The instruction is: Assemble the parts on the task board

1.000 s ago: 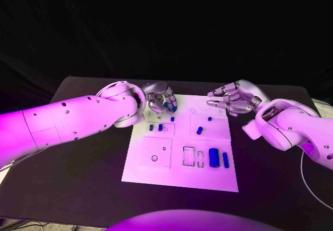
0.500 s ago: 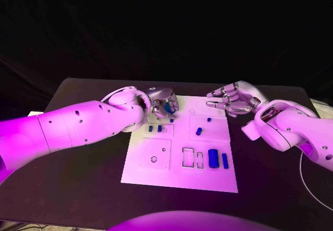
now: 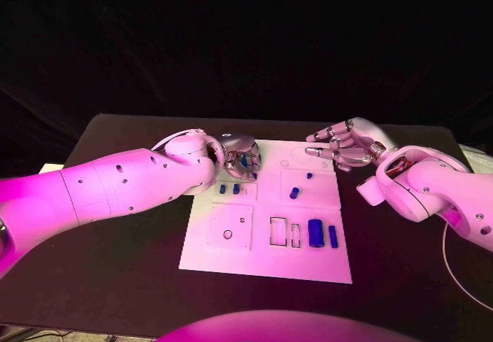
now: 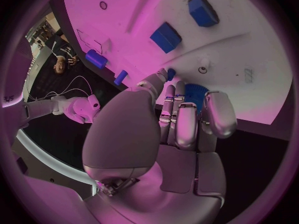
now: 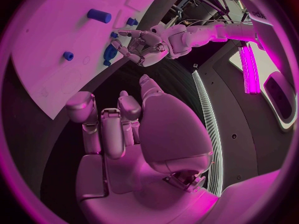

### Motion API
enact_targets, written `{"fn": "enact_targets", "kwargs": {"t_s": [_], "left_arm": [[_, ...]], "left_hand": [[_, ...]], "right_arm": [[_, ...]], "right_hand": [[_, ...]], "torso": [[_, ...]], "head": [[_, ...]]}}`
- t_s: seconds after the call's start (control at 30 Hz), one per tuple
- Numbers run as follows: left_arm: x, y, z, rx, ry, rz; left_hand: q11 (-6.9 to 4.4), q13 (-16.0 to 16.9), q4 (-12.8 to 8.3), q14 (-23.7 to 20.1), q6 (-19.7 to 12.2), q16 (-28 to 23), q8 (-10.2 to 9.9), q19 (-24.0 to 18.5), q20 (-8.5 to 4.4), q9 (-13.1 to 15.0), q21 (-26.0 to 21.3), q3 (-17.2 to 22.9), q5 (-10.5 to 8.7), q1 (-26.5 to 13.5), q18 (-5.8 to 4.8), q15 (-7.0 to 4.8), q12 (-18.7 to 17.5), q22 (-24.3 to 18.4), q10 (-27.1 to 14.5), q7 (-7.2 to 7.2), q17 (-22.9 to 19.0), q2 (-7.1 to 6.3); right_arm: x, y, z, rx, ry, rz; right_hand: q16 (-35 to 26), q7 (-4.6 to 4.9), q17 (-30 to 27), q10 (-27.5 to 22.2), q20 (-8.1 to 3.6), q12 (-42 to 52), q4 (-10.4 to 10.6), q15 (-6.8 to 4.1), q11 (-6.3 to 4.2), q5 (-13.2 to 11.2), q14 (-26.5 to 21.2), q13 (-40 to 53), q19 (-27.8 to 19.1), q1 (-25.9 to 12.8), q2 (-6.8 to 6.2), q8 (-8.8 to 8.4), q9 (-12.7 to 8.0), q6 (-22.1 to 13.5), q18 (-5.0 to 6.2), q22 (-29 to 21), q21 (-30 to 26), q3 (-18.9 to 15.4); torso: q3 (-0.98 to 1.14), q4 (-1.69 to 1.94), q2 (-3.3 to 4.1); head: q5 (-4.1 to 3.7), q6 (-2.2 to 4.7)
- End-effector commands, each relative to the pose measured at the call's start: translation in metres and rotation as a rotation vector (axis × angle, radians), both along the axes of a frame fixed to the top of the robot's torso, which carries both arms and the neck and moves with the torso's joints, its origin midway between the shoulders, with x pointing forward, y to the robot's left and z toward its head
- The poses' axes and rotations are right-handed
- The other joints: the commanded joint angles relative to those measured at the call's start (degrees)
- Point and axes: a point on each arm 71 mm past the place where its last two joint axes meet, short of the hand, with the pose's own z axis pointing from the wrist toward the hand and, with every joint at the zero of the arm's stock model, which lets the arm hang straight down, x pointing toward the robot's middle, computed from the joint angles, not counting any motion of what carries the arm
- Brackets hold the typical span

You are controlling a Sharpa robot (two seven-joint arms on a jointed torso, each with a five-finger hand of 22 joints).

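Left silver many-fingered hand (image 3: 239, 155) sits over the upper-left corner of the white rectangular task board (image 3: 269, 255), fingers closing around a small blue part (image 4: 194, 92); the left wrist view shows that blue piece between the fingertips, right at the board surface. So left is closing in on the part.

Right silver hand (image 3: 348, 146) hangs at the board's upper-right corner, upper right of centre in the head view. Fingers bent but apart, nothing between them in the right wrist view (image 5: 118, 119). Released, empty.

Board lies mid-frame on the black table (image 3: 113, 242). Loose parts on it, head view:
- two short blue pegs (image 3: 230, 189) side by side, just below the left hand
- blue cylinder (image 3: 295, 192) lying tilted, centre of the board
- small blue stud (image 3: 309, 175) above it, nearer the right hand
- wide blue block (image 3: 316, 232) and narrow blue bar (image 3: 333, 236), upright next to each other, lower right of the board
- two outlined rectangular slots (image 3: 286, 233) just left of that block
- a square panel with a small ring (image 3: 228, 234) at lower left

Hands well apart, one at each top corner of the board.
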Motion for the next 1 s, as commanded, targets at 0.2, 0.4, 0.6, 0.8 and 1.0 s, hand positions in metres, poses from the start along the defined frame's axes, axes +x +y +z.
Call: {"fn": "enact_targets", "kwargs": {"t_s": [0.2, 0.4, 0.6, 0.8, 1.0], "left_arm": [[-0.0001, -0.0026, -0.0041, 0.033, 0.015, -0.004], [0.0000, -0.0037, -0.0062, 0.027, 0.018, -0.003], [0.0000, -0.0053, -0.0080, 0.023, 0.023, -0.004], [0.0001, -0.0059, -0.0090, 0.025, 0.032, 0.001], [-0.0009, -0.0058, -0.0110, 0.032, 0.062, 0.000]], "left_hand": [[-0.14, -0.4, 0.1, 2.1, 1.4, -0.2, -0.6, 1.3, -0.28, -0.2, 1.3, 0.4, 0.01, 0.1, -0.77, -0.43, -1.0, 1.5, 1.3, -0.16, -0.6, 0.42], [-0.33, -0.7, -0.5, 2.1, 2.1, -0.1, -0.9, 1.4, -0.42, -0.4, 2.2, 1.7, 0.07, 1.1, -0.91, -0.61, -1.6, 2.2, 2.3, -0.26, -0.8, 1.22], [-0.42, -0.9, -0.8, 2.2, 2.4, 0.0, -1.2, 1.5, -0.49, -0.6, 2.6, 2.3, 0.06, 1.3, -0.97, -0.65, -2.1, 2.6, 2.9, -0.29, -1.0, 1.41], [-0.43, -1.0, -0.9, 2.1, 2.4, -0.2, -1.5, 1.7, -0.54, -0.7, 3.6, 2.6, 0.02, 1.2, -1.17, -0.69, -2.4, 3.3, 3.2, -0.28, -1.5, 1.41], [-0.33, -1.3, -0.9, 2.1, 2.2, -0.4, -2.1, 1.9, -0.56, -0.9, 4.0, 2.8, -0.08, 0.7, -1.23, -0.61, -3.4, 3.6, 3.2, -0.21, -2.2, 0.96]], "right_arm": [[0.0000, 0.0009, -0.0004, -0.003, -0.001, 0.001], [0.0000, 0.0010, -0.0005, -0.003, -0.001, 0.002], [0.0002, 0.0016, -0.0008, -0.003, 0.000, 0.004], [0.0003, 0.0021, -0.0011, -0.003, 0.001, 0.006], [0.0004, 0.0023, -0.0009, 0.000, -0.004, 0.004]], "right_hand": [[-0.2, -0.15, 2.3, -0.4, -0.07, 0.0, -0.1, 0.06, 0.11, 0.3, 3.1, 0.0, -0.1, 0.0, 0.43, 0.05, 0.1, 0.0, 0.47, 0.0, -0.2, -0.1], [-0.2, -0.15, 2.3, -0.4, -0.07, 0.0, -0.1, 0.06, 0.11, 0.3, 3.1, 0.0, -0.1, 0.0, 0.43, 0.05, 0.1, 0.0, 0.47, 0.0, -0.2, -0.1], [-0.2, -0.15, 2.3, -0.4, -0.07, 0.0, -0.1, 0.06, 0.11, 0.3, 3.1, 0.0, -0.1, 0.0, 0.43, 0.05, 0.1, 0.0, 0.47, 0.0, -0.2, -0.1], [-0.2, -0.15, 2.3, -0.4, -0.07, 0.0, -0.1, 0.06, 0.11, 0.3, 3.1, 0.0, -0.1, 0.0, 0.43, 0.05, 0.1, 0.0, 0.47, 0.0, -0.2, -0.1], [-0.2, -0.15, 2.3, -0.4, -0.07, 0.0, -0.1, 0.06, 0.11, 0.4, 3.1, 0.0, 0.0, 0.1, 0.61, 0.06, 0.1, 0.0, 0.48, 0.0, -0.2, 0.0]], "torso": [[-0.02, 0.05, -0.04], [0.01, 0.03, -0.02], [0.00, 0.05, -0.02], [0.06, 0.02, 0.01], [0.02, 0.02, -0.03]], "head": [[-0.17, -0.12], [-0.24, -0.19], [-0.24, -0.26], [0.06, -0.29], [-0.18, -0.46]]}}
